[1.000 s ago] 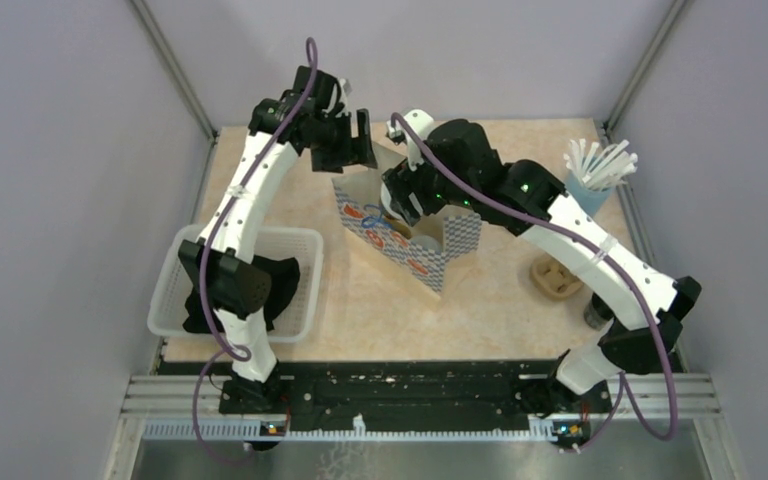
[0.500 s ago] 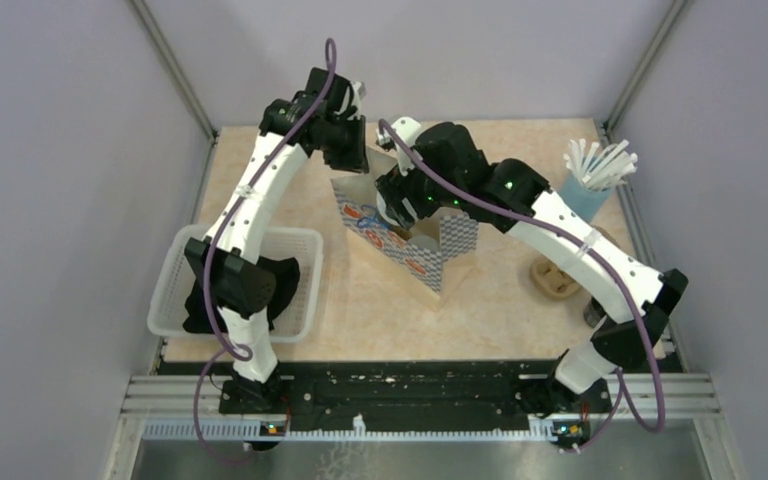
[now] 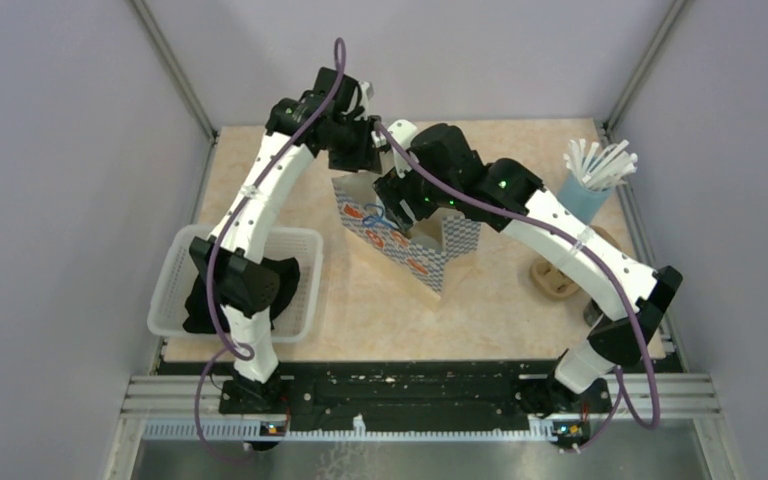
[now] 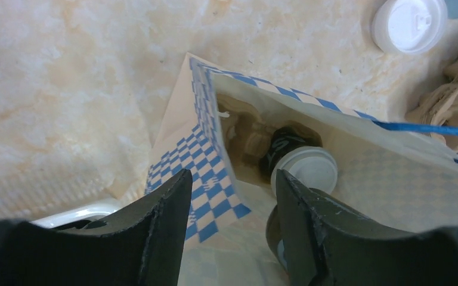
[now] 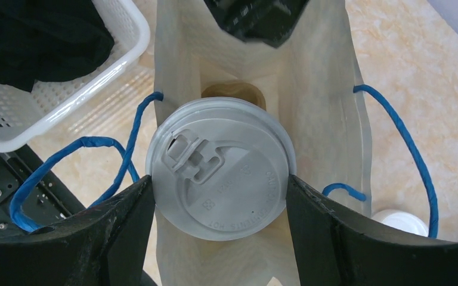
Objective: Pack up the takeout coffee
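The cup (image 5: 220,170) could snag when lowered: its lid nearly fills the mouth of the bag (image 5: 328,119), so a slight drift toward 3 or 9 o'clock would likely catch a soft paper wall or one of the blue handles (image 5: 405,137) and fold it inward. Let go too high, it might land tilted on the brown thing (image 5: 232,92) at the bag's floor and leak. The right gripper (image 5: 219,183) pinches the cup at the lid's edge, one finger at 9 o'clock and one at 3 o'clock; if the hold is on the lid alone, the lid may pop off. The left gripper (image 4: 231,179), at 12 o'clock of the cup, stands spread with the checkered bag wall between its fingers, not clamped; if that wall slips away, the mouth may sag shut

The cup hangs at the bag's mouth, showing a round pale grey lid with a raised sip tab toward 10 o'clock and faint embossed lettering; its sides are hidden. The left wrist view shows a pale-lidded cup (image 4: 304,170) low inside the bag; whether it is the same one I cannot tell. On the table (image 5: 429,71), a white basket (image 5: 125,36) lies at 10 o'clock and a loose white lid (image 5: 402,223) at 4 o'clock
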`<state>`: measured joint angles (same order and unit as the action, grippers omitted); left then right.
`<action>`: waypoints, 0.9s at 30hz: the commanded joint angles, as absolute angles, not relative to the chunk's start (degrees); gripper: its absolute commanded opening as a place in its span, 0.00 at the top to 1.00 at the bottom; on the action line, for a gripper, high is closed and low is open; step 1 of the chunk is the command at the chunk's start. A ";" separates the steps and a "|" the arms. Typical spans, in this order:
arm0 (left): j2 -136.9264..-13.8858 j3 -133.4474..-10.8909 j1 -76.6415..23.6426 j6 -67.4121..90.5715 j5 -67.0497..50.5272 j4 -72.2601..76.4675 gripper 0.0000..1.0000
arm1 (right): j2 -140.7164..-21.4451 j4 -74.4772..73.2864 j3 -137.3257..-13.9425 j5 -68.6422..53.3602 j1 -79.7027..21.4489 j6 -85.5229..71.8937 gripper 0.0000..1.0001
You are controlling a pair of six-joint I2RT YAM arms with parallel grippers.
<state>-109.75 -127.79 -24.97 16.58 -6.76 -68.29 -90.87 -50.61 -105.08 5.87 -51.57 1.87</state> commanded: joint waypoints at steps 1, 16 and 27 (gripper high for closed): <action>-108.31 -126.55 -27.13 16.71 -4.91 -68.47 0.38 | -90.33 -48.65 -107.52 4.84 -51.50 0.87 0.37; -111.40 -129.62 -27.27 15.23 -0.61 -69.68 0.78 | -89.04 -48.12 -104.20 6.55 -51.51 0.55 0.37; -101.48 -119.24 -28.31 13.12 -5.20 -55.84 1.00 | -88.24 -44.59 -100.55 6.08 -51.50 8.92 0.37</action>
